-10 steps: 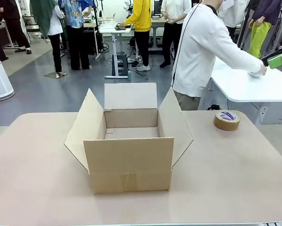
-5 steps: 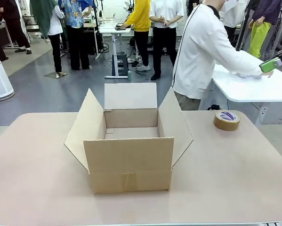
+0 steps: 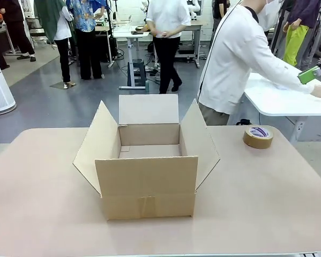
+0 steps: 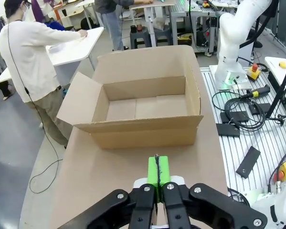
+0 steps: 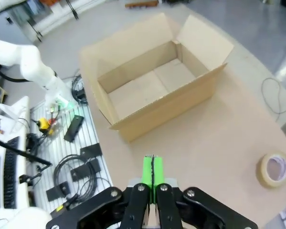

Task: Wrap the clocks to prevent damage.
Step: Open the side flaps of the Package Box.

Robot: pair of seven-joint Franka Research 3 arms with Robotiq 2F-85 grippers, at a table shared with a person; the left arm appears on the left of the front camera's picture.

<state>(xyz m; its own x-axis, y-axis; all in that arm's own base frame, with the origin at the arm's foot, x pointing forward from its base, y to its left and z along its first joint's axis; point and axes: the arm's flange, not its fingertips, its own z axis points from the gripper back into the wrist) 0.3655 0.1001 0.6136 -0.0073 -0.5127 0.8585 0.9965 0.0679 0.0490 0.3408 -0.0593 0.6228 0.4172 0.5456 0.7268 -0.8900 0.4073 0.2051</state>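
Tan tabletop with an open cardboard box, both grippers idle.
Front view: the box sits at frame centre, flaps spread for loading from above, interior bare; a tape roll lies flat at right, handy for sealing. At upper right a person leans over a white side table, probably where the clocks are, though that is too far off to tell. Left wrist view: left gripper, green pads pressed together on nothing, points at the box. Right wrist view: right gripper, likewise closed and empty, hangs above the box and tape roll.
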